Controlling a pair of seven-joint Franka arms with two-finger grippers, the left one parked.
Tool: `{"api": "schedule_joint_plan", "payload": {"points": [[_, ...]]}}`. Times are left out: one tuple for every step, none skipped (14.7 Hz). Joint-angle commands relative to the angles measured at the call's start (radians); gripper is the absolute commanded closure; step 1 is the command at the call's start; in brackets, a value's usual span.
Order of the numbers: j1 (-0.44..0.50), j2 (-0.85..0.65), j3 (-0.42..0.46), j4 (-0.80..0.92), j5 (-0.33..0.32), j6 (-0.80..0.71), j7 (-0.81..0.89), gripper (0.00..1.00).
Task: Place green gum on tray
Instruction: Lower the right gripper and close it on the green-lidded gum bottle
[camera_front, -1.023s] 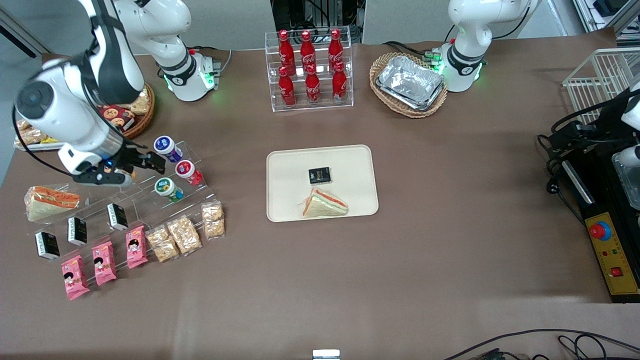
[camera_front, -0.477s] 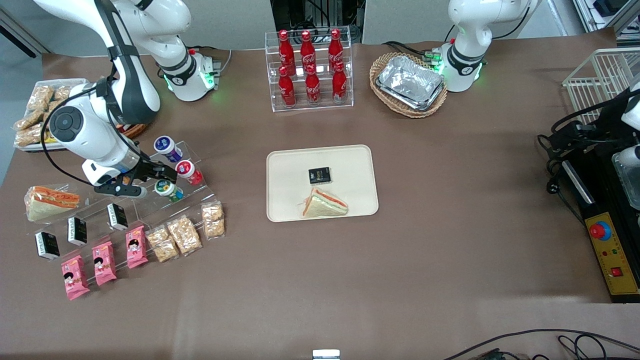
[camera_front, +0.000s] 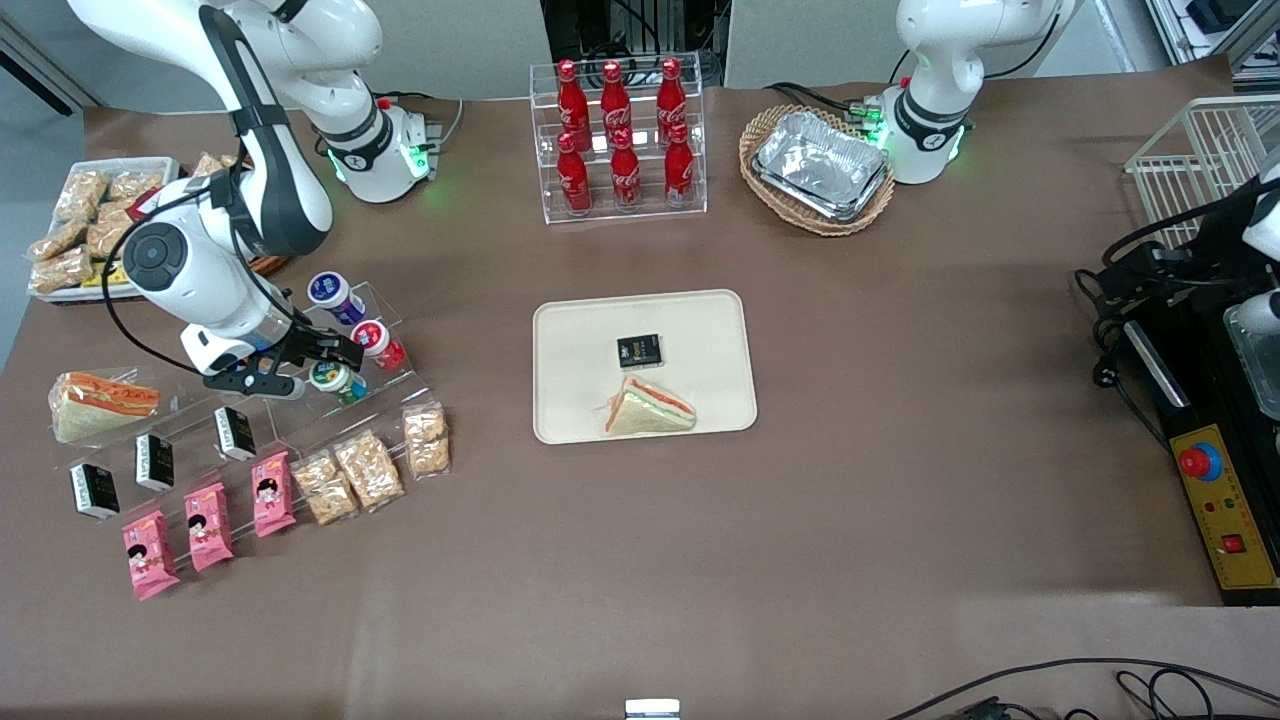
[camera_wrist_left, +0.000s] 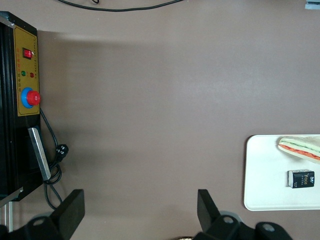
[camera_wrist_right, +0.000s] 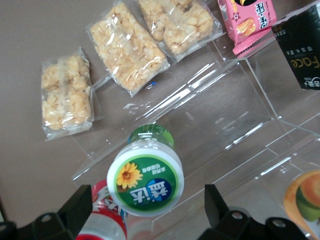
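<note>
Beside green gum (camera_front: 328, 375): red canister (camera_front: 377, 343), gripper (camera_front: 335, 352).

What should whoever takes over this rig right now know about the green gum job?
Hand: open, fingers either side of the green gum, not closed on it.
Green gum: on the clear display stand, beside the red gum.
Tray: mid-table, already holding a sandwich and a small black box.
Done: approach. Left: grasp, lift, carry to the tray, release on a bare part.
</note>
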Motion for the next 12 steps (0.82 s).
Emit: {"api": "schedule_joint_plan", "payload": {"points": [[0.004, 0.015, 0.000, -0.011, 0.015, 0.044, 0.011, 0.01], [0.004, 0.017, 0.000, -0.011, 0.015, 0.045, 0.014, 0.03], [0.004, 0.019, 0.000, -0.011, 0.015, 0.047, 0.019, 0.05], [0.004, 0.020, 0.002, -0.011, 0.015, 0.047, 0.019, 0.09], [0.006, 0.023, 0.002, -0.011, 0.015, 0.051, 0.021, 0.15], [0.006, 0.025, 0.002, -0.011, 0.015, 0.052, 0.027, 0.17], [0.006, 0.026, 0.003, -0.011, 0.015, 0.053, 0.034, 0.21], [0.006, 0.028, 0.003, -0.010, 0.015, 0.055, 0.036, 0.24], [0.006, 0.032, 0.003, -0.010, 0.015, 0.064, 0.036, 0.24], [0.006, 0.035, 0.003, -0.008, 0.013, 0.068, 0.036, 0.24], [0.006, 0.035, 0.003, -0.008, 0.013, 0.070, 0.037, 0.26], [0.004, 0.035, 0.003, -0.008, 0.013, 0.071, 0.037, 0.27]]}}
